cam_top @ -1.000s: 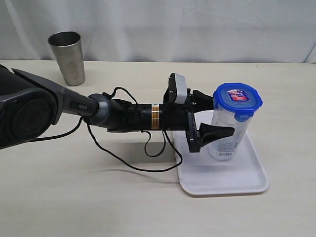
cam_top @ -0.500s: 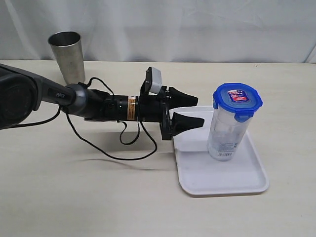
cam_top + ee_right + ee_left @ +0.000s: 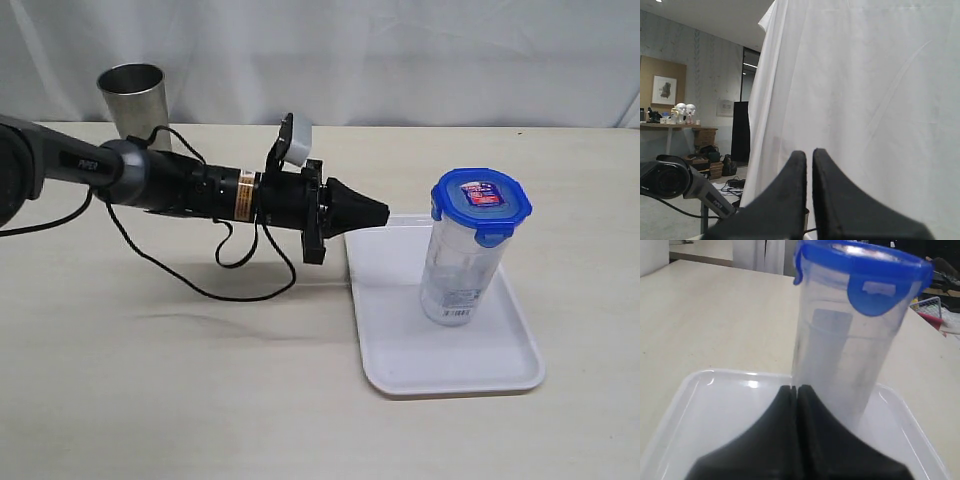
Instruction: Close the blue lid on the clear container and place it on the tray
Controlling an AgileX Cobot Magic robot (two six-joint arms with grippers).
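Blue lid (image 3: 480, 203) is on the clear container (image 3: 452, 275), the flaps in view folded down, and the container stands upright near the middle of the tray (image 3: 400, 350). At its nine o'clock, not touching, the left gripper (image 3: 380, 213) points straight at it, jaws pressed together on nothing. The right gripper (image 3: 809, 156) faces a white curtain (image 3: 880, 100), fingers closed to a sliver, empty. A steel tumbler (image 3: 137, 112) stands out at ten o'clock.
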